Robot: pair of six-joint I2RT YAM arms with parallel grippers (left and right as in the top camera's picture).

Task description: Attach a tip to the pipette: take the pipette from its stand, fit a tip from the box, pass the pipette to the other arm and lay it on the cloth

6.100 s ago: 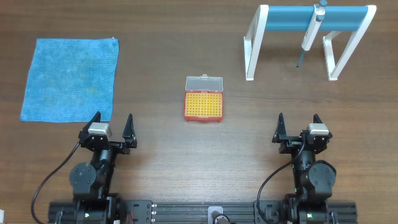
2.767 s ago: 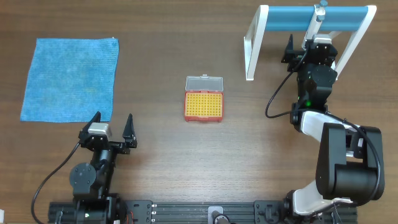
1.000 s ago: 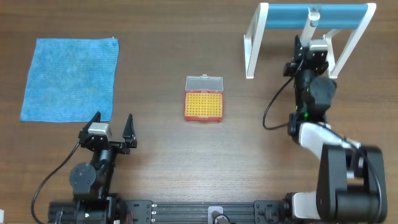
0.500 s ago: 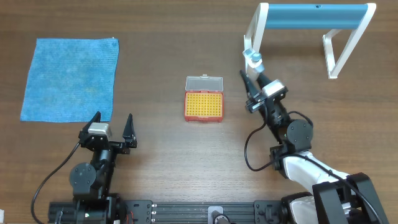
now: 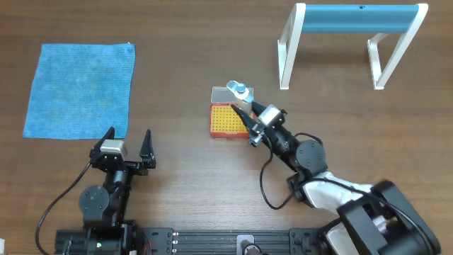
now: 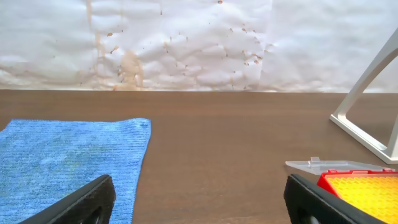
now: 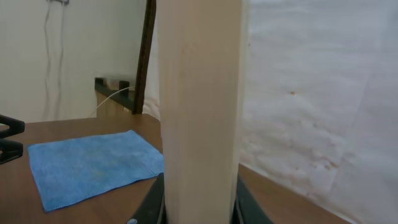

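Observation:
My right gripper (image 5: pixel 252 119) is shut on the white pipette (image 5: pixel 240 91) and holds it over the tip box (image 5: pixel 225 122), an orange rack with its clear lid folded back. The pipette's grey-blue head points up and away from the arm. In the right wrist view the pipette's pale body (image 7: pixel 199 106) stands upright, close between the fingers (image 7: pixel 244 202). The blue-and-white stand (image 5: pixel 354 17) at the back right carries nothing. The blue cloth (image 5: pixel 79 91) lies flat at the back left. My left gripper (image 5: pixel 128 146) stands open near its base, with the cloth (image 6: pixel 62 163) and tip box (image 6: pixel 364 185) ahead of it.
The stand's white legs (image 5: pixel 284 57) rise to the right of the tip box. Bare brown tabletop (image 5: pixel 173 170) lies between the cloth and the box. A white wall (image 6: pixel 186 43) backs the table.
My right arm took the pipette off the stand and has carried it left and toward the front, from beside the stand's left leg to over the tip box. The left arm stayed still.

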